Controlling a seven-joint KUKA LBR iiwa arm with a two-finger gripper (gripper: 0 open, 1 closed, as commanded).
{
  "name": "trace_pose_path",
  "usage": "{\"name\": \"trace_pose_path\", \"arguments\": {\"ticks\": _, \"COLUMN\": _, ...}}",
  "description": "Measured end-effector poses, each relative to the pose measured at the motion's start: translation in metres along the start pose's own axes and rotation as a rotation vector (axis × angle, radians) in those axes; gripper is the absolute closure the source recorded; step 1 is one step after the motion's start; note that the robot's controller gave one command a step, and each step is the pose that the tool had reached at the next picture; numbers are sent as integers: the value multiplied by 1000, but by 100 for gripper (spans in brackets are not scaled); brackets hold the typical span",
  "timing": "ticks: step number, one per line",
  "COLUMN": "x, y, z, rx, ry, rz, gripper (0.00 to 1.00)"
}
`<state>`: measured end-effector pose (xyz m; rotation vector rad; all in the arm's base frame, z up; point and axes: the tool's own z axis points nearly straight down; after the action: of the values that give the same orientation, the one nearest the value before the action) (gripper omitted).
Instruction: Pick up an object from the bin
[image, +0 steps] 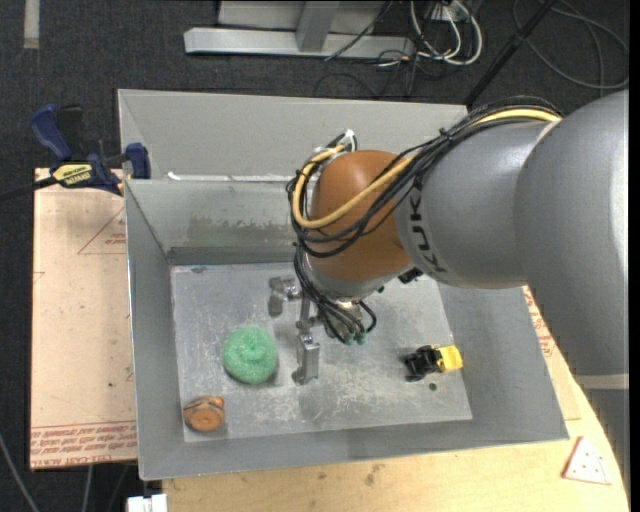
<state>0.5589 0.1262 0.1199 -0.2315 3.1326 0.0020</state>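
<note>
- The nearest thing to the fingers that I can see is a green, round, fuzzy-looking pad (249, 356), lying on the bin floor left of centre in the frame.
- The gripper (292, 345) hangs just to the right of that pad, low over the floor near the middle of the bin.
- I read the fingers (305, 360) as spread apart with nothing between them. One metal finger points down beside the pad's right edge, and the other sits higher and a little to the left.
- I cannot tell whether the lower finger touches the pad or the floor.
- Above the fingers I see the orange wrist cover (350, 225) wrapped in black and yellow cables, with the grey arm (530, 200) coming in from the right of the frame.
- A small brown-orange round piece (205, 413) lies in the lower left corner of the floor, below the green pad and apart from it.
- A small yellow and black toy-like thing (433, 361) lies right of centre, well apart from the fingers.
- The grey bin (150, 300) has sloping walls, and its floor looks scuffed and speckled.
</note>
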Motion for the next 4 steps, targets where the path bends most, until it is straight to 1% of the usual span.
{"name": "trace_pose_path", "arguments": {"ticks": 1, "x": 0, "y": 28, "z": 19, "rx": 1, "ry": -5, "rz": -112, "gripper": 0}}
{"name": "trace_pose_path", "arguments": {"ticks": 2, "x": -15, "y": 49, "z": 29, "rx": 0, "ry": -2, "rz": -216, "gripper": 100}}
{"name": "trace_pose_path", "arguments": {"ticks": 3, "x": -15, "y": 49, "z": 29, "rx": 0, "ry": -2, "rz": -215, "gripper": 100}}
{"name": "trace_pose_path", "arguments": {"ticks": 4, "x": -14, "y": 94, "z": 15, "rx": -1, "ry": -3, "rz": -137, "gripper": 100}}
